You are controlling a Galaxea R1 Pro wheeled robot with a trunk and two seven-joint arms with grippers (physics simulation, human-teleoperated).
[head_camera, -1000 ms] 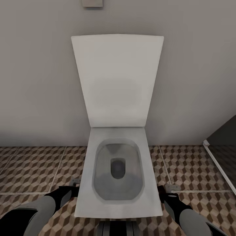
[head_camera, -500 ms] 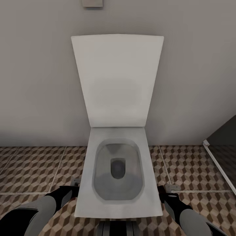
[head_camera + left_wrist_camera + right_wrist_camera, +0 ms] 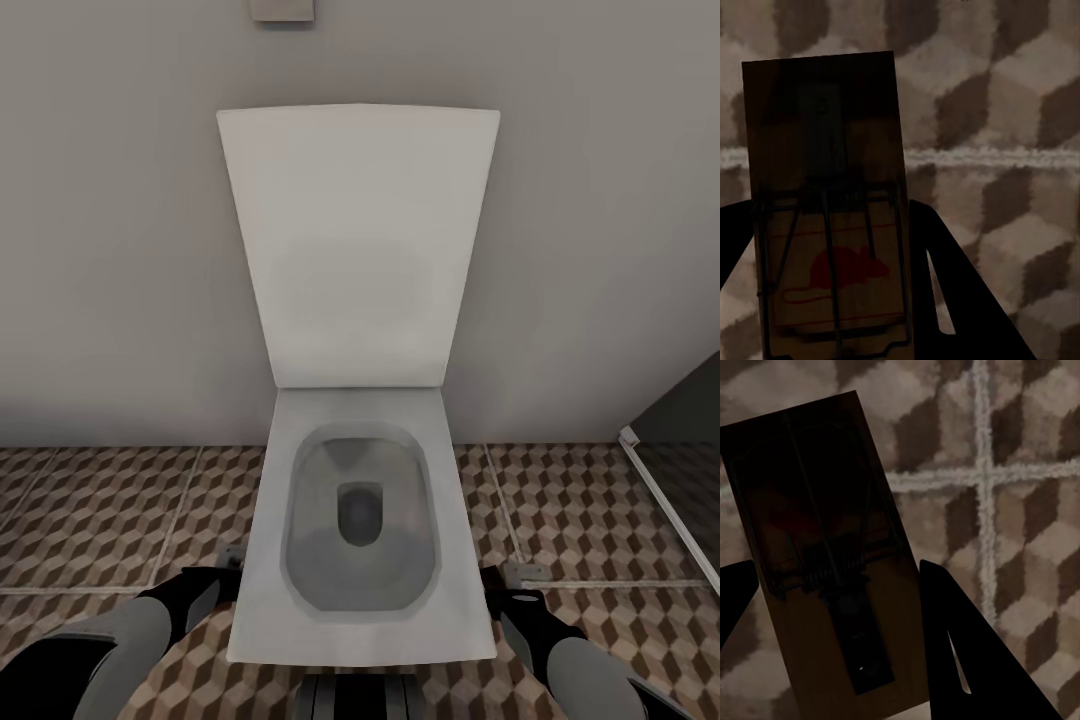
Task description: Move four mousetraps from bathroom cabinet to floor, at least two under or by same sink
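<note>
One mousetrap (image 3: pixel 829 217) sits clamped between the fingers of the left end effector (image 3: pixel 832 300); a second mousetrap (image 3: pixel 821 562) is held likewise by the right end effector (image 3: pixel 832 660). Both hang over the patterned bathroom floor (image 3: pixel 110 510), flanking a white toilet (image 3: pixel 360 520) with raised lid.

Head camera faces down over toilet (image 3: pixel 360 520); wrist cameras close above shared tiled floor (image 3: pixel 1020 112).
</note>
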